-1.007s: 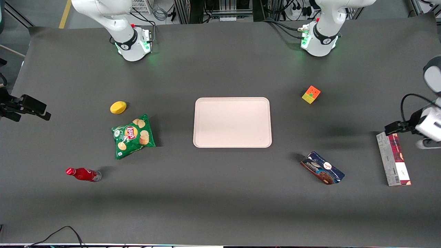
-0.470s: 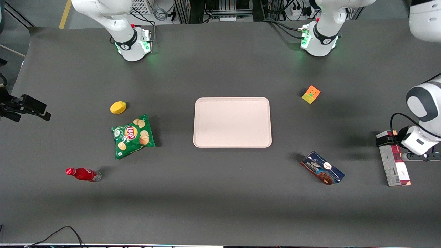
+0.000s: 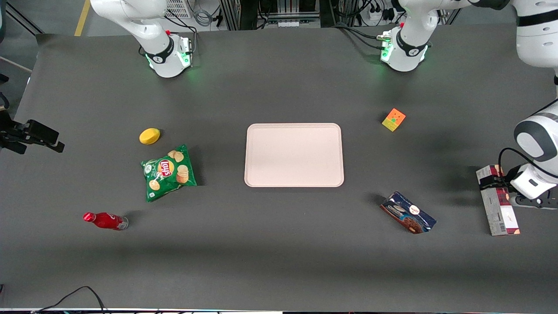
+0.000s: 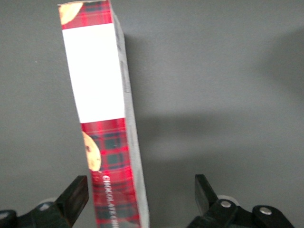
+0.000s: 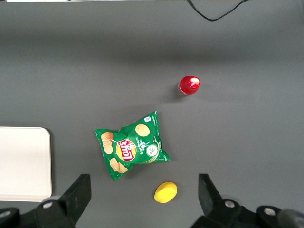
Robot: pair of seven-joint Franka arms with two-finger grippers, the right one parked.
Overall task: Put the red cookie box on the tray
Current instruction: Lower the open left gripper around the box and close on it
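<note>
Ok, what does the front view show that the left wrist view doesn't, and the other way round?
Only the front view shows the tray mid-table, the blue cookie bag, the colour cube, the chips bag, the yellow item and the red bottle.

Only the left wrist view shows the end effector's open fingers straddling the red cookie box's end, one finger close beside it, the other well apart.

Both show the box lying on the table, with the end effector at its end farther from the front camera.

Place: robotics lab
Surface: wide table [image 3: 279, 244] under a dark grey mat
Robots: two white arm bases [image 3: 168, 56] bolted on, green lights glowing
Background: metal racks, power strips, loose cables [image 3: 279, 13]
</note>
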